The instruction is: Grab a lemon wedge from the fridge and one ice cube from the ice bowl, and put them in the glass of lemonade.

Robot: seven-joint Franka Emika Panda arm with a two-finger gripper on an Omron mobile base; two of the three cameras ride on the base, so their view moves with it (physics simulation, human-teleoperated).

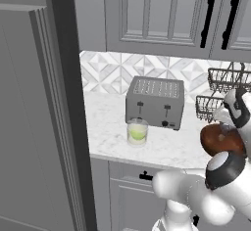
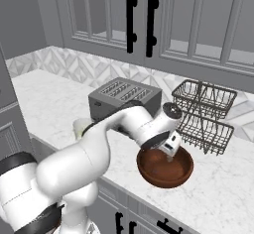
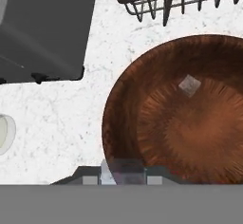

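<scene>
The claw (image 3: pixel 122 173) is pinching an ice cube (image 3: pixel 110 171) at the bowl's (image 3: pixel 137 90) rim; another cube (image 3: pixel 189 85) lies inside. The glass (image 1: pixel 137 131), in front of the toaster (image 1: pixel 156 102) beside the bowl, awaits the ice.

Bare bench (image 1: pixel 110 127) runs open left & front of the glass of lemonade (image 1: pixel 137 131). Toaster (image 1: pixel 155 102) crowds it just behind; brown bowl (image 2: pixel 165 167) sits well to its right, wire rack (image 2: pixel 204 114) behind the bowl. Upper cabinets (image 1: pixel 162 14) overhang the back.
</scene>
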